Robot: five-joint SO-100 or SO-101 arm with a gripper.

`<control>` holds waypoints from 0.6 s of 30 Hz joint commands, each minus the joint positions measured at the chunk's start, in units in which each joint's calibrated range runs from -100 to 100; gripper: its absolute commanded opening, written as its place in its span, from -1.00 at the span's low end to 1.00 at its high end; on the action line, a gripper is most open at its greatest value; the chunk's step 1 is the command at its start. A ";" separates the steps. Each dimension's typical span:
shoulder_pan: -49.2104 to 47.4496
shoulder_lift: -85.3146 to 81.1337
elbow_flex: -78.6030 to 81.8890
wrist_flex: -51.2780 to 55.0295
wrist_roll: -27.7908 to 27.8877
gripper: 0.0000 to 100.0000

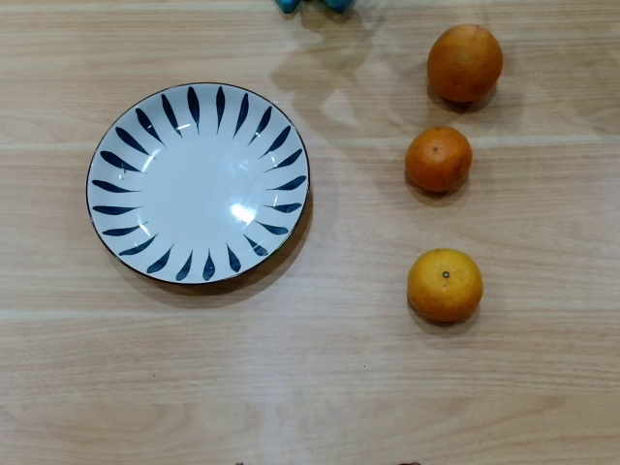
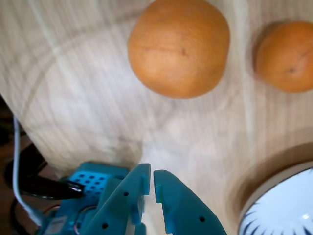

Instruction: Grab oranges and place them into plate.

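Three oranges lie in a column on the right of the overhead view: the larger one (image 1: 465,62) at the top, the smaller darker one (image 1: 439,158) in the middle, the yellower one with a stem dot (image 1: 445,284) below. The white plate with blue petal strokes (image 1: 126,165) lies empty to their left. In the wrist view my teal gripper (image 2: 151,178) is shut and empty at the bottom. The larger orange (image 2: 179,47) lies ahead of it, the darker orange (image 2: 286,56) at the right, and the plate's rim (image 2: 274,205) at the lower right.
Everything lies on a light wooden table (image 1: 320,368). Teal parts of the arm (image 1: 288,4) just show at the top edge of the overhead view. In the wrist view the table's edge, a teal arm part (image 2: 93,181) and cables (image 2: 19,186) sit at the lower left.
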 commanded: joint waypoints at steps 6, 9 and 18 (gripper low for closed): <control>-1.84 7.86 -8.92 0.52 -7.87 -0.96; -1.11 11.41 -13.35 0.95 -10.96 -0.96; -0.79 19.11 -21.32 0.43 -28.21 -0.92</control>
